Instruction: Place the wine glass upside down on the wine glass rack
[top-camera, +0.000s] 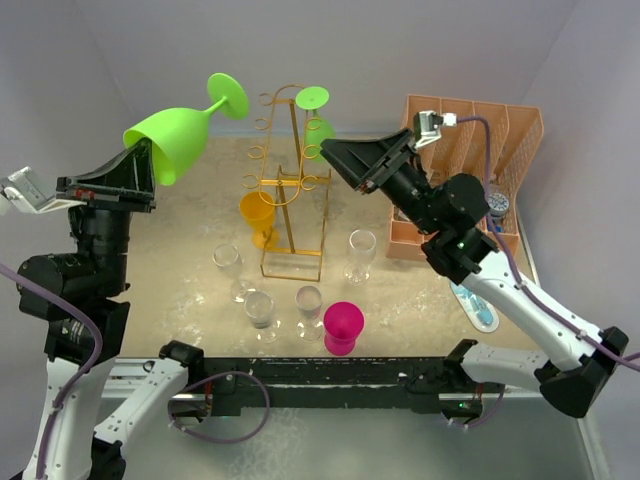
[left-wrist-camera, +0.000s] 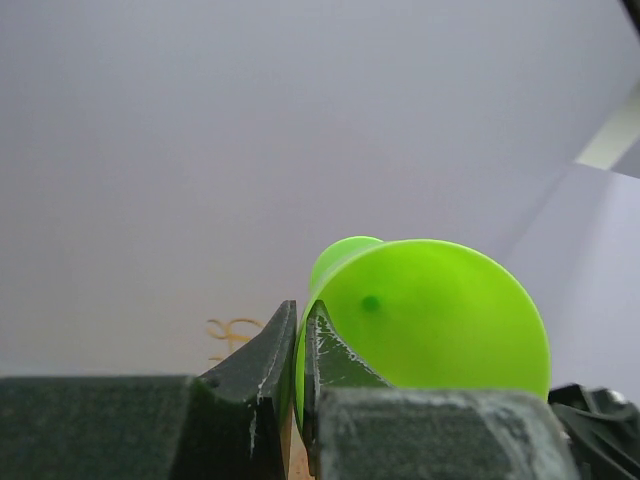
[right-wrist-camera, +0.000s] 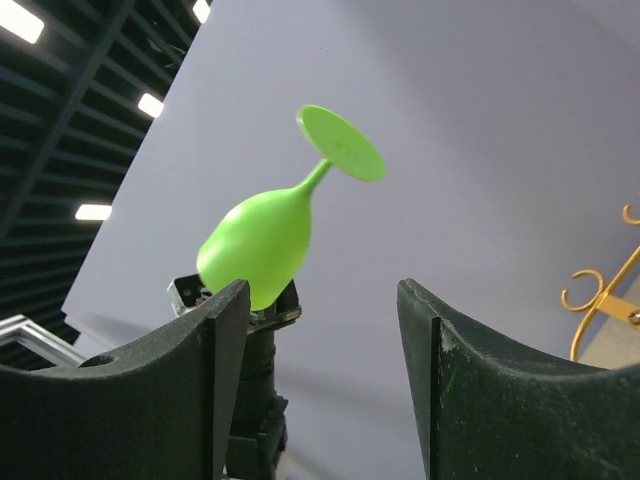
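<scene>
upper left, left gripper (top-camera: 143, 162) pinches lime-green plastic wine glass (top-camera: 175, 135); right gripper (top-camera: 338, 155) wide, empty; slide stem into gold wire rack (top-camera: 293, 180) hook, seemingly free.

Bright, soft, even light; only faint shadows on the counter (top-camera: 190, 215). In the right wrist view, ceiling lamps (right-wrist-camera: 150, 104) glow at ten o'clock.

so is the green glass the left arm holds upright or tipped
Tipped: the green glass slants out from the shut left claw, rim pinched, foot outward.
</scene>
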